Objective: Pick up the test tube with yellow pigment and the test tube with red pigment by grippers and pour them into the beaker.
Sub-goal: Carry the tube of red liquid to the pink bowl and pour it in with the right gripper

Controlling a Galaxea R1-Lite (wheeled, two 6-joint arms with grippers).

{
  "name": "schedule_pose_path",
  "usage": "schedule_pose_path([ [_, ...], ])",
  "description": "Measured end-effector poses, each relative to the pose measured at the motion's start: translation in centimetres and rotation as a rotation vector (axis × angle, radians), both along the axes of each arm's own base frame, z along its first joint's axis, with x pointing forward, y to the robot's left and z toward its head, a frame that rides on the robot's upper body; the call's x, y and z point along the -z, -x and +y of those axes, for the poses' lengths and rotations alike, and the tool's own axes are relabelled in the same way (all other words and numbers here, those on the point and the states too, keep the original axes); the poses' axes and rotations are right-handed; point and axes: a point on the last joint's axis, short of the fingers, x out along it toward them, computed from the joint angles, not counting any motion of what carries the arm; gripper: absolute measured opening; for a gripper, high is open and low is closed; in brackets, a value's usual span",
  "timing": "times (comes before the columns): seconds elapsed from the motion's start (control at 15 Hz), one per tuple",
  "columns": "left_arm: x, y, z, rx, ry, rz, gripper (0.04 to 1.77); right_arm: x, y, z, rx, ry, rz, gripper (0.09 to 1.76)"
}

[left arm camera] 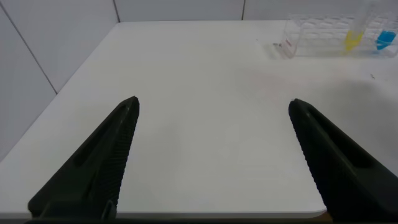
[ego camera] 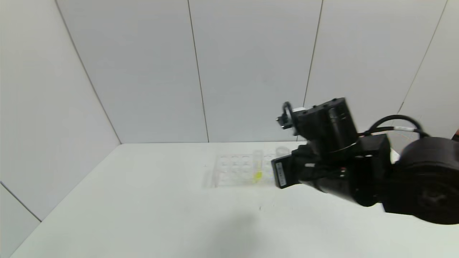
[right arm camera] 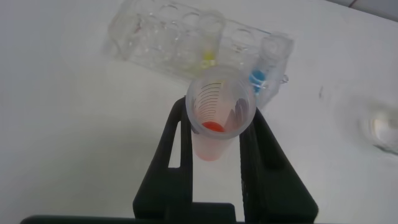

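The right gripper (right arm camera: 217, 146) pinches the red tube (right arm camera: 216, 121) upright, the rack (right arm camera: 180, 43) at its 12 o'clock. The yellow tube (ego camera: 257, 165) stands in the rack. The left gripper (left arm camera: 214, 112) hangs spread over the table (left arm camera: 205, 143).

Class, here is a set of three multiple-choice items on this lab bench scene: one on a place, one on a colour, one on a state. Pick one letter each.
1. Where is the small clear tube with yellow liquid?
A. in the clear plastic rack
B. in the right pincer
C. lying on the table

2. What colour is the liquid in the clear graduated tube that the right pincer holds?
A. blue
B. orange-red
C. green

3. How is the left pincer?
A. shut on a tube
B. open and empty
C. shut on the rack

Answers: 1 A, it stands upright in a rack hole; 2 B, orange-red shows at its bottom; 3 B, its fingers stand wide apart over bare white table.
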Motion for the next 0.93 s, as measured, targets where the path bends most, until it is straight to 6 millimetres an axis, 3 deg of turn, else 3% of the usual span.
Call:
schedule_pose_path([
  [0.33,0.0,0.0,0.0,0.0,0.0,0.0,1.72,-2.0,-0.3,-12.7,-0.013,0.021,-0.006,0.5],
  [0.53,0.0,0.0,0.0,0.0,0.0,0.0,1.72,-2.4,-0.4,-18.6,-0.001,0.091,-0.026,0.5],
  [0.67,0.0,0.0,0.0,0.0,0.0,0.0,1.72,-2.3,-0.7,-21.3,-0.008,0.149,-0.034,0.5],
  [0.93,0.0,0.0,0.0,0.0,0.0,0.0,1.72,-2.5,-3.5,-24.1,0.004,0.249,-0.061,0.5],
])
